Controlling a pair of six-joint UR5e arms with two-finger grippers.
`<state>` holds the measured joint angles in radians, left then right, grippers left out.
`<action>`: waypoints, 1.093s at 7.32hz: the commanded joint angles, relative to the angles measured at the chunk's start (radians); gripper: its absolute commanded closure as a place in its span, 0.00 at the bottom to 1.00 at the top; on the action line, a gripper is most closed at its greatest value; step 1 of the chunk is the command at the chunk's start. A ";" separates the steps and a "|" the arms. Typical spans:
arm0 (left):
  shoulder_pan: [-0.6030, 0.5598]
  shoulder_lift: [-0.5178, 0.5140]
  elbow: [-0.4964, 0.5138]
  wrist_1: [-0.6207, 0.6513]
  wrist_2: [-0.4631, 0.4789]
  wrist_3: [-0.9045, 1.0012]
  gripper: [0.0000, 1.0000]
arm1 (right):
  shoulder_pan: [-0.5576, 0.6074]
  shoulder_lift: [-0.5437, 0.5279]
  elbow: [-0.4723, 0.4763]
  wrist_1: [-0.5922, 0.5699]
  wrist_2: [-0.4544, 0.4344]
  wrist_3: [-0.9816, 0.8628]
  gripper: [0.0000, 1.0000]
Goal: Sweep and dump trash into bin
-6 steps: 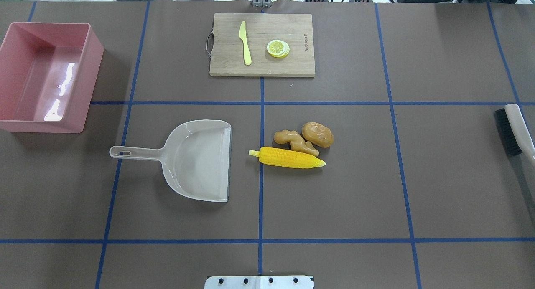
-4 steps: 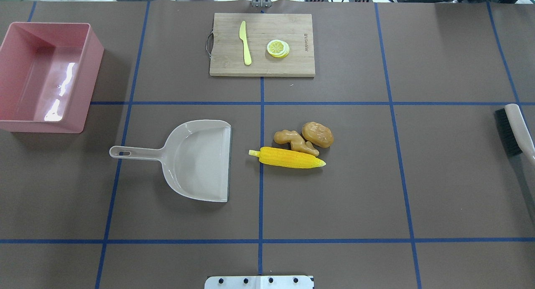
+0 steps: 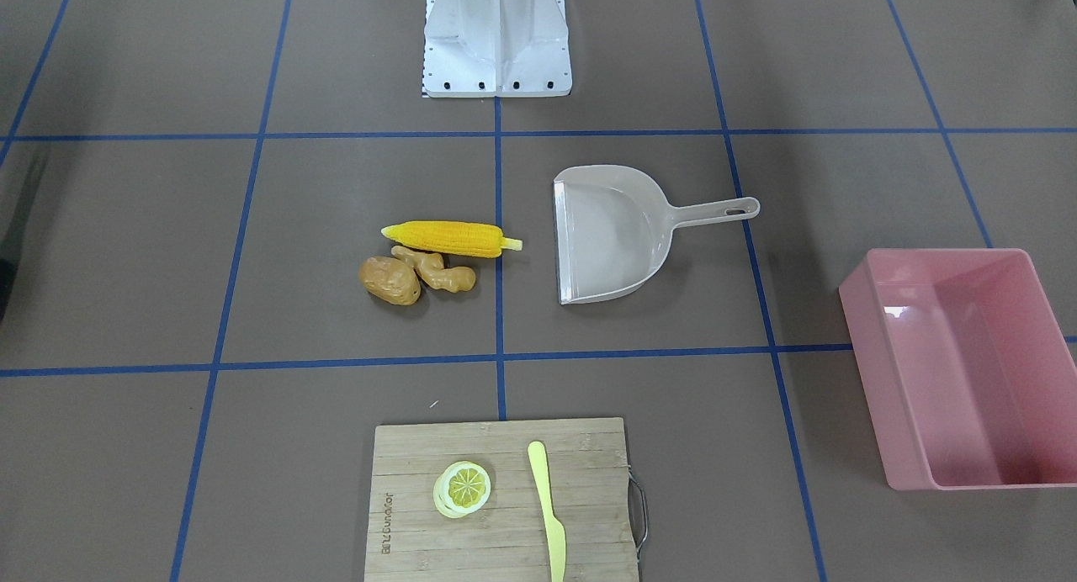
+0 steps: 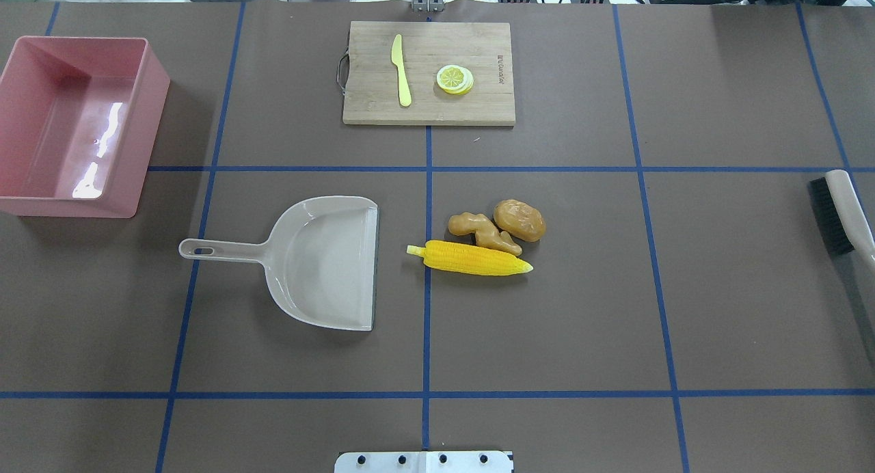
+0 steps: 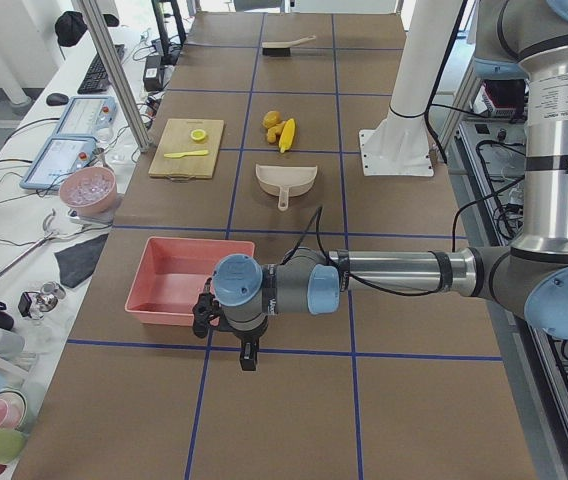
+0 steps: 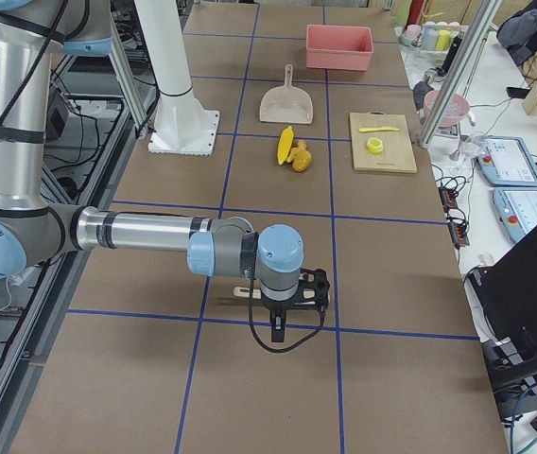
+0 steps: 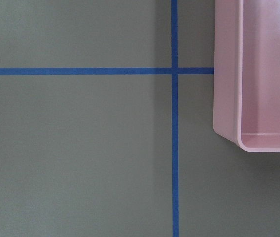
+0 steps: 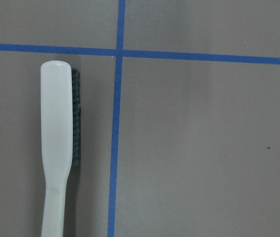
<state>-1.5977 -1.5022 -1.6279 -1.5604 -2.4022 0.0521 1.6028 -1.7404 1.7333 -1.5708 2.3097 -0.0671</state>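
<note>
At the table's left end, the left gripper point(image 5: 249, 357) points down from a forearm stretched level, just beside the bin point(image 5: 164, 312) — it is empty, but whether it is clenched or released I cannot tell. At the right end, the right gripper point(image 6: 277, 327) hangs the same way from a level forearm, close above the brush point(image 8: 56, 138), empty too, its state just as unclear. Mid-table the corn point(image 4: 472, 258), ginger point(image 4: 484, 231) and potato point(image 4: 519, 220) lie bunched together near the open lip of the dustpan point(image 4: 328, 268) — well apart from the bin.
</note>
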 commanded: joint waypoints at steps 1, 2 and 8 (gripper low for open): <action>-0.001 0.000 -0.003 0.000 0.003 0.000 0.01 | 0.000 0.001 0.005 0.002 -0.001 0.001 0.00; -0.001 0.002 -0.004 0.000 0.003 0.000 0.01 | 0.000 -0.001 0.002 0.002 -0.003 -0.002 0.00; -0.005 -0.015 -0.141 0.022 0.002 0.000 0.02 | -0.004 -0.019 0.034 -0.002 0.000 0.016 0.00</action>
<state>-1.6017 -1.5118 -1.6937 -1.5471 -2.4010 0.0522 1.6003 -1.7471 1.7630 -1.5715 2.3094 -0.0541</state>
